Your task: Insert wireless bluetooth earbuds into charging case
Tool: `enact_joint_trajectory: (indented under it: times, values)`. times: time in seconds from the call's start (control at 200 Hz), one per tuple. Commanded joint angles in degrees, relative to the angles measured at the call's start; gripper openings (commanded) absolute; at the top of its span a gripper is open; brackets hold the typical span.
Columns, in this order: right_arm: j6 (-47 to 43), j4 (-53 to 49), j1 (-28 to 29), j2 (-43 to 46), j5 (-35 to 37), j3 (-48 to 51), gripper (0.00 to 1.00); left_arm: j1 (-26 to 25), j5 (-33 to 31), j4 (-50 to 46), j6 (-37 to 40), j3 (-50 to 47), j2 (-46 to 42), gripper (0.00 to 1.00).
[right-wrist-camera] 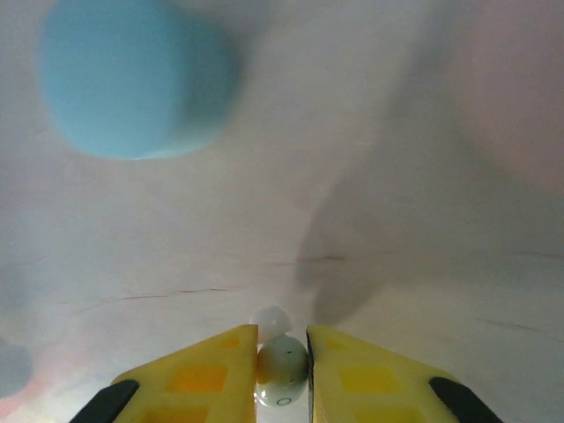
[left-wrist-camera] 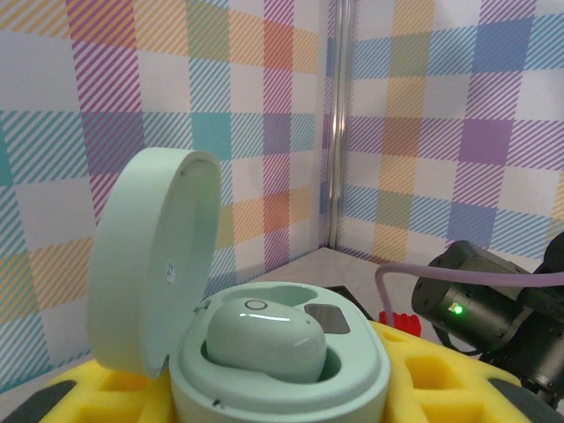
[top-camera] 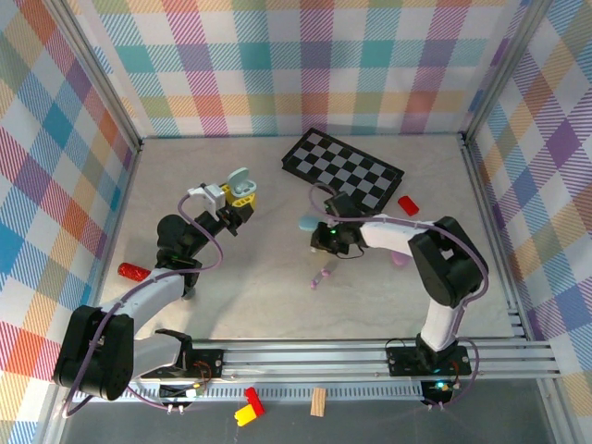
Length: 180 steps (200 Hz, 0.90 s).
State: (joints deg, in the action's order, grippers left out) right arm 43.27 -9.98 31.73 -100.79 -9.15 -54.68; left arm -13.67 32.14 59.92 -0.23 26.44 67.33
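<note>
Right wrist view: your right gripper [right-wrist-camera: 282, 388] is pinching one earbud [right-wrist-camera: 282, 363] between its yellow fingers [right-wrist-camera: 211, 374]. The bud is tiny, glossy and pale mint-white, with a small dark dot and a white soft tip pointing away from the camera. It's down near the desk [top-camera: 259, 296] surface, around the middle, just beside the blue case [right-wrist-camera: 132, 75]. Left wrist view: your left gripper [left-wrist-camera: 273, 410] is clamped on the open mint charging case [left-wrist-camera: 352, 388], lid [left-wrist-camera: 150, 264] standing up, held over the desk's left half. The second earbud [left-wrist-camera: 264, 339], smooth shiny mint, sits in one well.
</note>
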Motion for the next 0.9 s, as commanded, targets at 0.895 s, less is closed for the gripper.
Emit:
enact_joint_trajectory:
  times: [0.895]
  values:
    - [0.50, 1.69, -1.41, 6.60, -5.66, 7.38, 0.43, 0.33, 1.98, -1.33, -0.83, 1.47, 1.52, 0.00]
